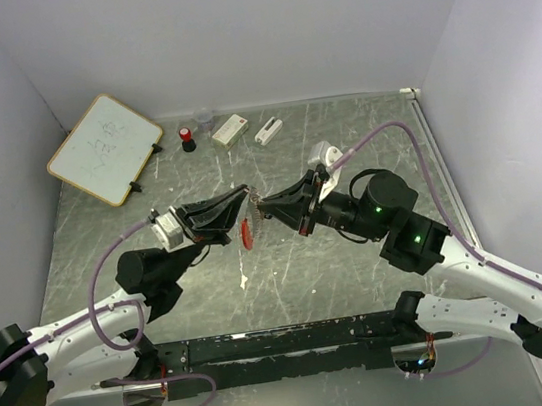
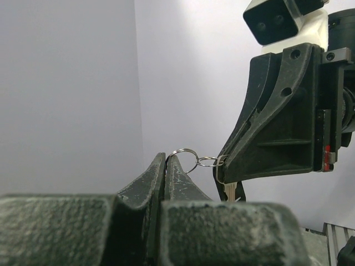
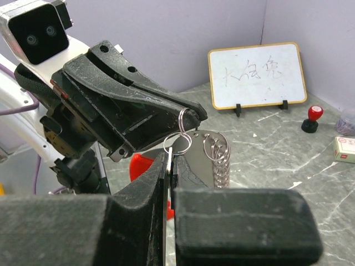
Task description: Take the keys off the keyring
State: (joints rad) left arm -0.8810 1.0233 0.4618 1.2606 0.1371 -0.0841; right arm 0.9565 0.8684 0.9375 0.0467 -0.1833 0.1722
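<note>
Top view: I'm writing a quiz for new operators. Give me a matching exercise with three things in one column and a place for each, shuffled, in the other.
Things:
1. whiteboard
2. keyring
3. stamp

Places:
A. standing on the table, just right of the whiteboard
B. held in the air between the left gripper and right gripper
C. propped up in the back left corner

Pairs: 1-C; 2-B; 3-A
</note>
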